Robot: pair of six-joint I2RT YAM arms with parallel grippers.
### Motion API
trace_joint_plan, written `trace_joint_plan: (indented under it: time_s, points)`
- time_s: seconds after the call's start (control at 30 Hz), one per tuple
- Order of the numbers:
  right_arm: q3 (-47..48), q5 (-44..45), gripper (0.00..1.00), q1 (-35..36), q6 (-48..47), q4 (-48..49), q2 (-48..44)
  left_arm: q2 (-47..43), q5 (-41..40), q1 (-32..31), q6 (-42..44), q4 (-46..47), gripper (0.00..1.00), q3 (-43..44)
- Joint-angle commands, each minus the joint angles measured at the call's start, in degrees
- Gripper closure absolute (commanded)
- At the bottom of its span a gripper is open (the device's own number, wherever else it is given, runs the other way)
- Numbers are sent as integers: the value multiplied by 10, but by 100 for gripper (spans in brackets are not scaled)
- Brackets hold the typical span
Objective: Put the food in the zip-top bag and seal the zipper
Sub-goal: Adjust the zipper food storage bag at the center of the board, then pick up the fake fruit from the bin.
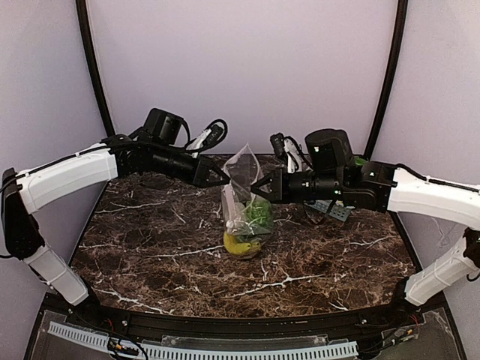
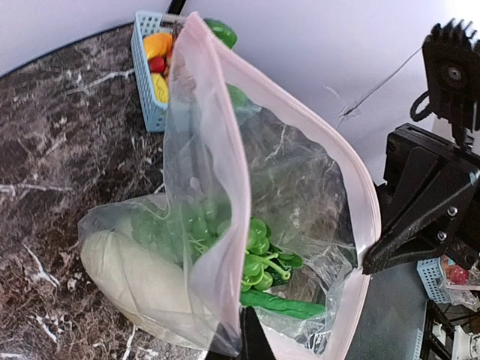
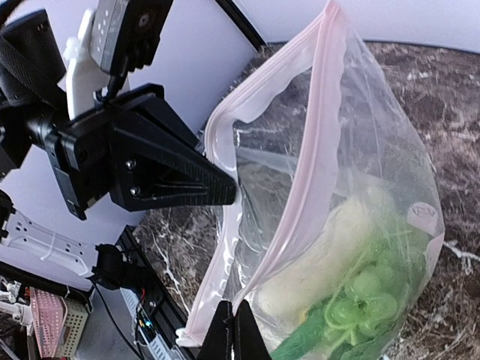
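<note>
Reading from the left, we find the left gripper (image 1: 220, 175) with its jaws pressed together on the left end of the zipper (image 3: 309, 157), the pale pink strip along the mouth of the zip-top bag (image 1: 241, 191). The bag hangs upright between the two arms over the middle of the dark marble table (image 1: 150, 240). Its mouth gapes, the two strips apart. Inside lie a long white vegetable (image 2: 135, 277), green leafy pieces (image 2: 259, 251) and, at the bottom, a yellow banana bunch (image 1: 241, 244). We cannot tell whether the bag's bottom rests on the table or hangs just above it. On the right, the right gripper (image 1: 264, 184) pinches the other end of the strip, jaws closed on it. Far right, behind that arm, stands a blue slatted basket (image 2: 144, 82) with more toy fruit.
</note>
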Motion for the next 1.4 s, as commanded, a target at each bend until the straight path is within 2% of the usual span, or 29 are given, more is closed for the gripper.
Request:
trace_joint_plan:
  time_s: [0.0, 0.13, 0.3, 0.4, 0.5, 0.6, 0.77, 0.9, 1.07, 1.2, 1.37]
  points:
    - [-37, -10, 100, 5, 25, 28, 1, 27, 15, 0, -2, -27, 99, 24]
    - [-46, 16, 98, 5, 22, 7, -16, 26, -4, 0, 18, -33, 99, 31]
    - [-14, 73, 62, 4, -17, -68, -46, 15, -7, 1, 41, -49, 99, 56]
    - [17, 133, 45, 3, -41, -127, -72, 8, -2, 10, 49, -52, 99, 65]
    - [39, 186, 32, -3, -70, -184, -96, -5, 2, 23, 55, -42, 99, 62]
    - [66, 227, 23, -27, -78, -260, -102, -27, -2, 32, 59, -16, 99, 40]
    - [88, 222, 19, -112, -89, -345, -74, -82, -37, 37, 62, 62, 99, -42]
    - [73, 204, 19, -195, -109, -348, -37, -101, -65, 37, 62, 81, 99, -86]
    - [64, 194, 19, -293, -142, -320, 26, -85, -89, 37, 52, 77, 99, -92]
    - [73, 167, 19, -354, -166, -256, 77, -70, -85, 37, 43, 76, 99, -91]
    - [112, 132, 25, -409, -187, -192, 151, -68, -82, 37, 40, 81, 99, -96]
